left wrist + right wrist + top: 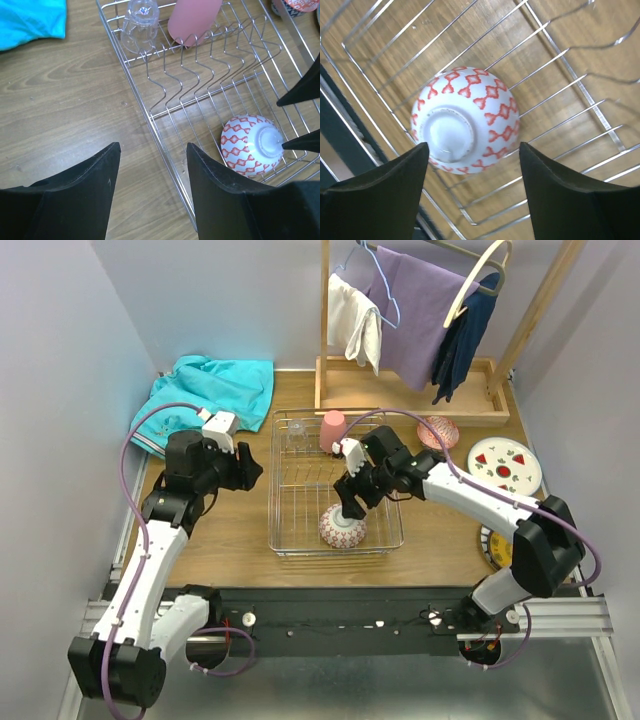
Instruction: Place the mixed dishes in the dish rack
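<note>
The right arm's fingers [380,190] hang spread wide on either side of the pink-patterned bowl [470,117], which sits upside down by the near edge of the dish rack [273,500], apparently placed. The left arm's fingers [75,195] hover open over the counter [240,540]. The next move looks like lifting clear and fetching the white plate [504,465] near the counter's right edge.

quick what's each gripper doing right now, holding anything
Left gripper: open, empty, over the table beside the rack.
Right gripper: open, holding nothing, above the upside-down bowl in the rack.
</note>
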Robot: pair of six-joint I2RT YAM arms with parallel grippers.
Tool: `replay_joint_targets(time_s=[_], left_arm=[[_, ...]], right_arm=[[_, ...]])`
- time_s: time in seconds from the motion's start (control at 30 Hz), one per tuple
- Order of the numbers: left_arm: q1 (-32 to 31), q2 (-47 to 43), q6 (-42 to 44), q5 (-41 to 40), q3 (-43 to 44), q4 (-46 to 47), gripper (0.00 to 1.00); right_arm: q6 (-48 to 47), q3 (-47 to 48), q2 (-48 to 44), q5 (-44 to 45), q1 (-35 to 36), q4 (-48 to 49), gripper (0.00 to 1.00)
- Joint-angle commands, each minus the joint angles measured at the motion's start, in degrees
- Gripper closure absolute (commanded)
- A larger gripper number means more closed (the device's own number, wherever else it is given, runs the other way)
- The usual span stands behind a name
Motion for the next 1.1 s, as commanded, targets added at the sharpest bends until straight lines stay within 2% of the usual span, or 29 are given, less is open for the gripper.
replay_joint_targets(time_s=[0.0,0.17,0.27,0.33,0.5,0.6,0.77,1.07], left_arm=[[0.41,-3.55,2.51,0.98,0.12,-1.81,0.35],[1.72,-5.84,2.69,0.80,-1.11,-1.90,0.35],[2.95,-6.36,2.87,1.06,-0.85,-2.16,0.35],[3.74,-6.89,3.04,1.15,-0.67,-2.42,0.35],[5.41,-7.42,2.95,1.50,-0.94,-3.04,0.35],[6.38,-7.16,2.69,1.85,-1.20,-2.60,0.35],[9.79,-4.96,0.85,3.08,-1.29,-1.55,0.35],[17.71,0.49,-6.44,5.19,0.21,0.74,0.35]], right_arm=[[-14.95,1.62,-2.03,1.64,0.03,-2.10,0.13],[-23.11,4.88,0.08,0.68,0.03,-6.13,0.13],[-23.48,5.93,-0.35,5.24,0.03,-6.93,0.17],[-21.12,5.15,-1.75,12.17,-0.23,-4.93,0.17],[-16.19,3.03,-5.71,21.32,-7.16,0.18,0.23],[-17.33,3.12,-5.11,19.94,-14.63,1.58,0.26],[-20.06,8.12,4.02,18.61,-24.73,1.41,0.27],[-24.71,15.77,16.77,17.73,-30.29,5.19,0.28]])
